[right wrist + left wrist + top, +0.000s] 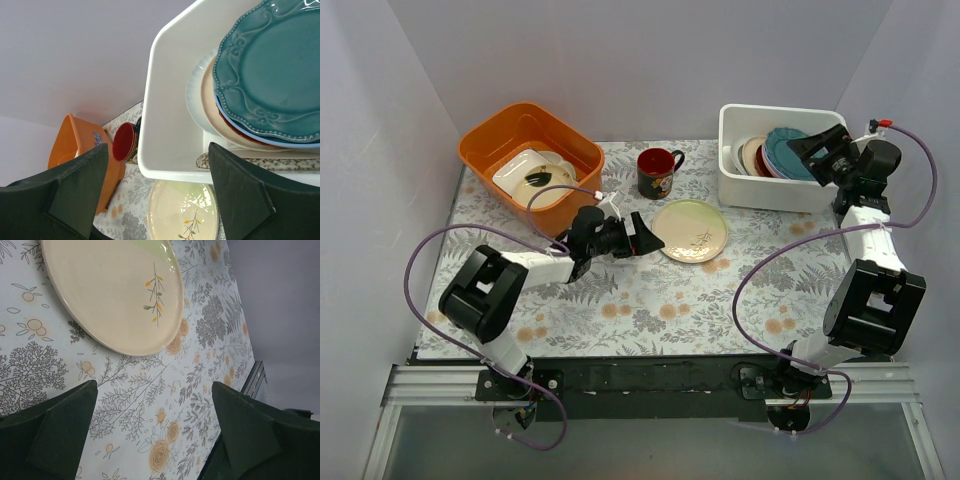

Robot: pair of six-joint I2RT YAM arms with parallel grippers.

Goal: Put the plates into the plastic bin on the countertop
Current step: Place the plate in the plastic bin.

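Observation:
A cream plate (691, 230) with a green sector and a small sprig lies flat on the floral countertop (650, 300) in the middle; it also shows in the left wrist view (110, 290) and the right wrist view (182, 210). My left gripper (645, 240) is open and empty, low over the cloth just left of that plate. The white plastic bin (770, 185) at the back right holds several leaning plates, a teal one (272, 70) in front. My right gripper (820, 150) is open and empty above the bin's right end.
An orange tub (530, 160) with white dishes stands at the back left. A dark red-rimmed mug (657, 172) stands between the tub and the bin, just behind the cream plate. Grey walls enclose the table on three sides.

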